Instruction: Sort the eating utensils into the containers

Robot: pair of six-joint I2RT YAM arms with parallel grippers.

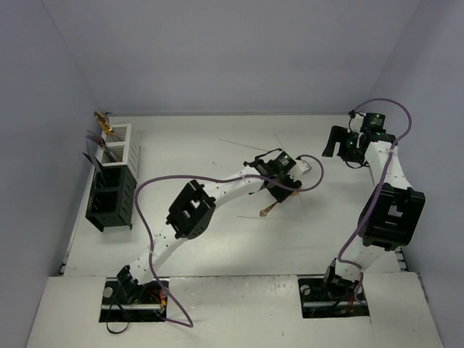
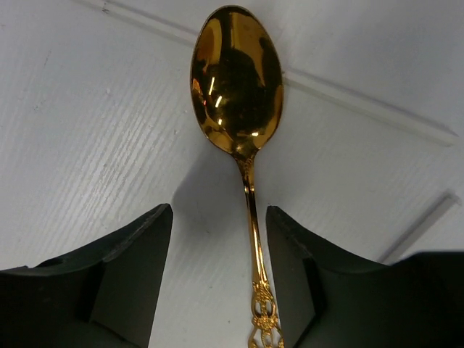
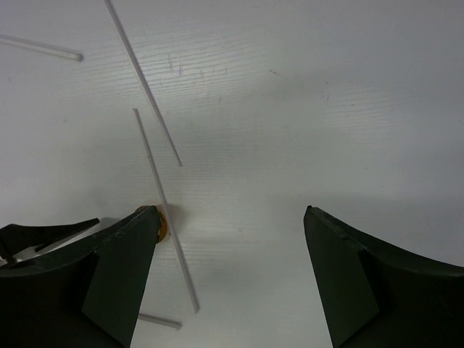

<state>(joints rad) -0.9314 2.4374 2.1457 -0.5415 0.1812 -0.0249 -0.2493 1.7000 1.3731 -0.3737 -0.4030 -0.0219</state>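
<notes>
Spoon (image 2: 238, 80) handle sits off-centre within the released left claw (image 2: 218, 210); centre, clench squarely, then carry to bins (image 1: 123, 199) at left edge of table (image 1: 217, 138); right claw (image 3: 228, 210) likewise released.

One camera looks down from high at the near edge across the whole surface (image 1: 217, 138). Each wrist camera stares forward past its own jaws, close above that same surface.
</notes>
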